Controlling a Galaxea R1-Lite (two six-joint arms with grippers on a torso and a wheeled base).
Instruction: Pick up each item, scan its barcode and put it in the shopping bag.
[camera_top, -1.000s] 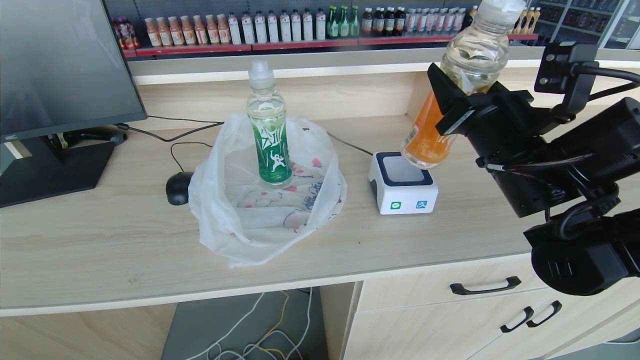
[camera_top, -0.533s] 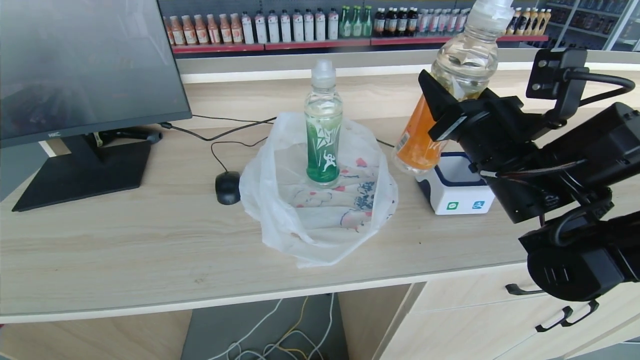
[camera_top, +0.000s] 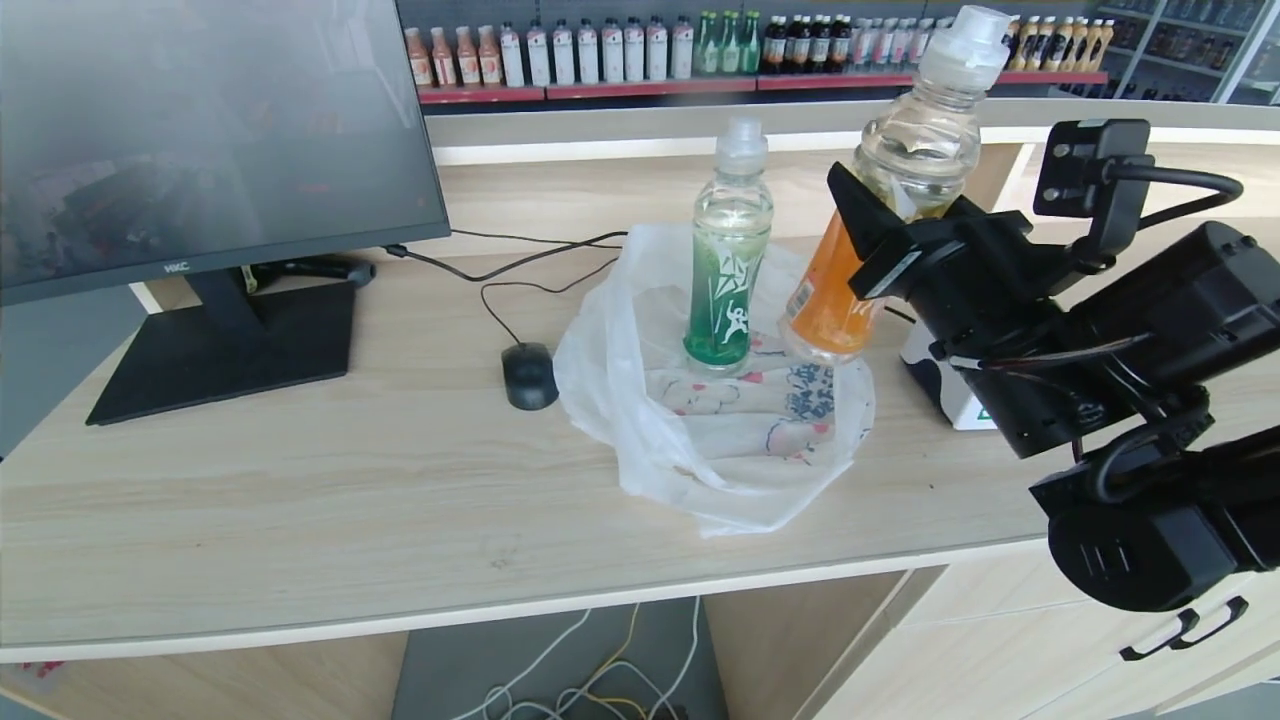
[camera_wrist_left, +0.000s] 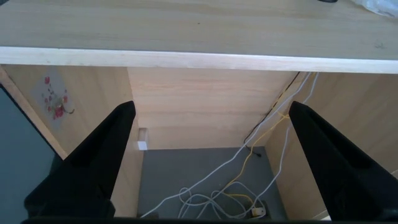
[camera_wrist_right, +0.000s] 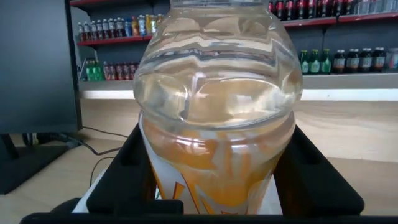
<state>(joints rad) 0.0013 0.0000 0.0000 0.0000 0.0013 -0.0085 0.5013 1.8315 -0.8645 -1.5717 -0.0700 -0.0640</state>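
The green-labelled bottle (camera_top: 730, 262) is seen upright inside the white shopping bag (camera_top: 690, 450), which is spread open on the wooden counter (camera_top: 300, 500). One item can be counted as bagged.

The orange-labelled bottle (camera_top: 860, 240) is gripped around its middle by the right hand (camera_top: 885, 235), whose fingers are closed firmly on both sides of it. In the right wrist view the bottle (camera_wrist_right: 217, 124) is shown clamped in the right hand (camera_wrist_right: 217, 180). It is carried tilted, cap leaning away from the bag. Its base is held over the bag's near-right side, just beside the green-labelled bottle. Whether the two bottles are touching cannot be told.

The scanner (camera_top: 945, 390) is glimpsed just beyond the bag on the robot's right, partly hidden behind the arm. The bottle's base is no longer over it, so the scan is judged done, though this cannot be confirmed.

The left hand (camera_wrist_left: 208, 155) is held low before the counter's front edge, fingers spread wide, nothing in it.

By judgement, the bagging of this bottle is under way. What is left is for it to be lowered, set upright in the bag and released.
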